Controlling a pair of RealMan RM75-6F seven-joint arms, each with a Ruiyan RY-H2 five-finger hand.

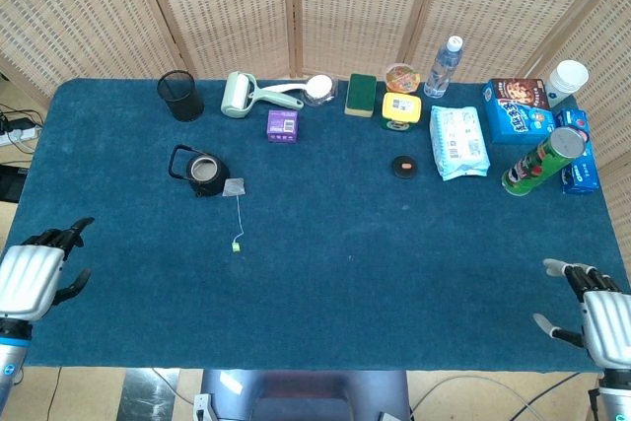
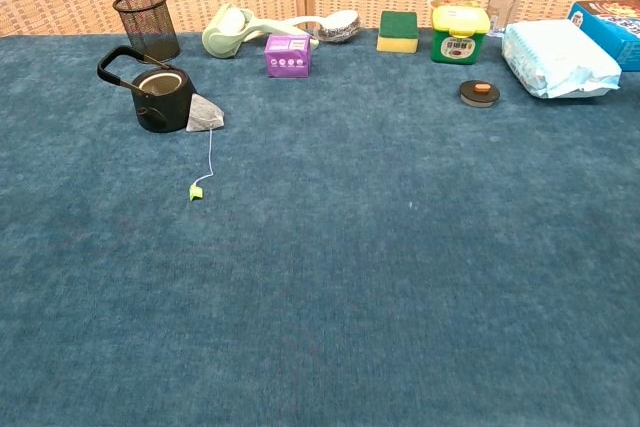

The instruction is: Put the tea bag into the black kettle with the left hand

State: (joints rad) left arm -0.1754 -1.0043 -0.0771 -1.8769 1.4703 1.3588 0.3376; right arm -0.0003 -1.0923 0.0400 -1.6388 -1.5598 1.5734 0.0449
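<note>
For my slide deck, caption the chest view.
Tea bag leaning against the black kettle, string trailing forward on blue cloth.

Left hand (image 1: 30,278): ribbed silver-white back, black fingers (image 1: 69,235). Right hand (image 1: 603,320): same shell, black fingers with pale grey tips (image 1: 560,266).

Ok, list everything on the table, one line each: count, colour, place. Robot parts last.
black kettle: 1, black, far left.
tea bag: 1, grey, against the kettle, string and green tag trailing nearer.
mesh cup: 1, black, back left.
lint roller: 1, pale green, back row.
purple box: 1, purple, beside the roller.
sponge: 1, green and yellow, back centre.
kettle lid: 1, black, centre right.
wipes pack: 1, pale blue, right.
water bottle: 1, clear, back.
chips can: 1, green, far right.
left hand: 1, white, near left edge, empty.
right hand: 1, white, near right corner, empty.
</note>
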